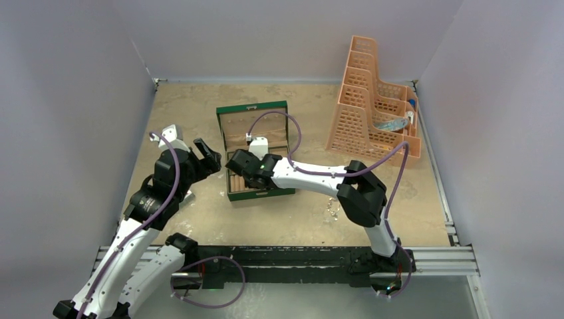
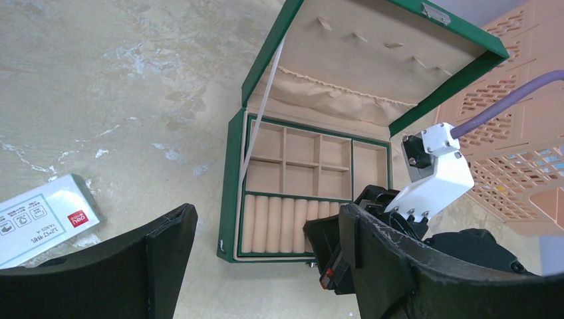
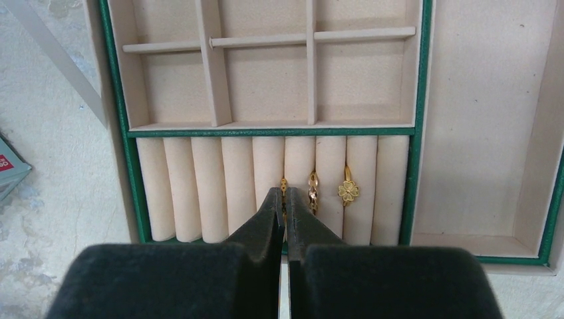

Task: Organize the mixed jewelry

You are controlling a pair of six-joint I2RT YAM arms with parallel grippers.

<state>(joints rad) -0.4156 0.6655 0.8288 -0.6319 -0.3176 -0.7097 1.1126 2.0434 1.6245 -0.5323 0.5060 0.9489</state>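
Right claw (image 3: 284, 199) pressed together, tips down on the ring rolls (image 3: 206, 186). Gold ring (image 3: 284, 187) right at the tips, can't tell if pinched. Link ring (image 3: 312, 191) and clover ring (image 3: 347, 192) slotted just right of them. Compartments (image 3: 266, 80) beyond. Left claw (image 2: 266, 222) spread wide, holding nothing, green box (image 2: 229, 199) ahead of it.

Beige table (image 1: 199, 106) — green box (image 1: 263, 195), orange rack (image 1: 352, 126), white packet (image 2: 40, 219).

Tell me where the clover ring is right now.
Right wrist view: the clover ring sits in the green box's ring rolls, near their right end, just right of a chain-link ring and the right gripper's shut jaws.
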